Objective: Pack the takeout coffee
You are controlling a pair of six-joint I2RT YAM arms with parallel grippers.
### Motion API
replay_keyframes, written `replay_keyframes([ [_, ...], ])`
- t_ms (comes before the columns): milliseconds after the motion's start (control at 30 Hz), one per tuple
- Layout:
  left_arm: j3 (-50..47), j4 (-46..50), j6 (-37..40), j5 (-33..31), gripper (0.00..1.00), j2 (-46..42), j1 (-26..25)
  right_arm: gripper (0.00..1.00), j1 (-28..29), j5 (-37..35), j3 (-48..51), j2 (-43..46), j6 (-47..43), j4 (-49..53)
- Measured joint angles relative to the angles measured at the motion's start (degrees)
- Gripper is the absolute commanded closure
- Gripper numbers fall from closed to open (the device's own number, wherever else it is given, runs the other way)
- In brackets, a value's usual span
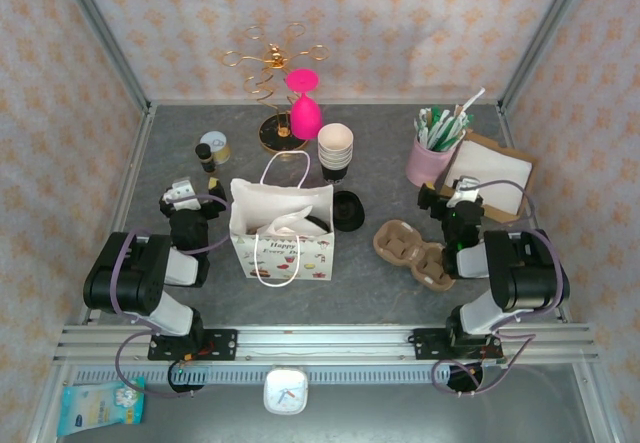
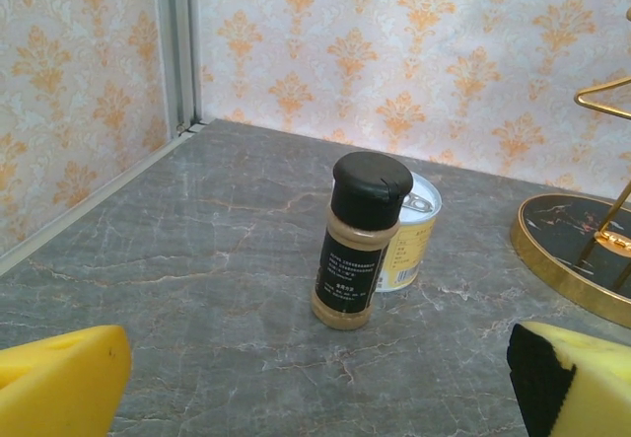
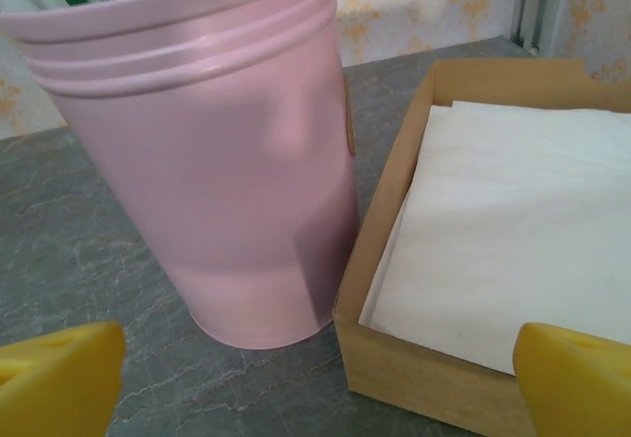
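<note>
The brown moulded-pulp carrier lies on the table right of centre, and its cups look empty. The lidded coffee cup is hidden from view. A white gift bag stands open in the middle; in its mouth I see white paper and a dark curved edge I cannot identify. A black round lid lies by the bag's far right corner. My left gripper is open left of the bag, facing a spice bottle. My right gripper is open beyond the carrier, facing the pink straw cup.
A stack of unlidded cream cups stands behind the bag. A cardboard napkin box touches the pink cup. A small can sits behind the spice bottle. A gold wire stand on a black, gold-rimmed base holds a pink glass.
</note>
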State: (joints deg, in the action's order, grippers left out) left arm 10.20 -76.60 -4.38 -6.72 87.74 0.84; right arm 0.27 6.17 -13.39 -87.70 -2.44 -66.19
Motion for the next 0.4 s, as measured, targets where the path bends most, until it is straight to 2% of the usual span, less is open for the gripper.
replay_keyframes([
  [400, 0.96, 0.57, 1.51, 1.79, 0.01, 0.0, 0.0, 0.0, 0.07, -0.81, -0.07, 0.11, 0.02, -0.92],
])
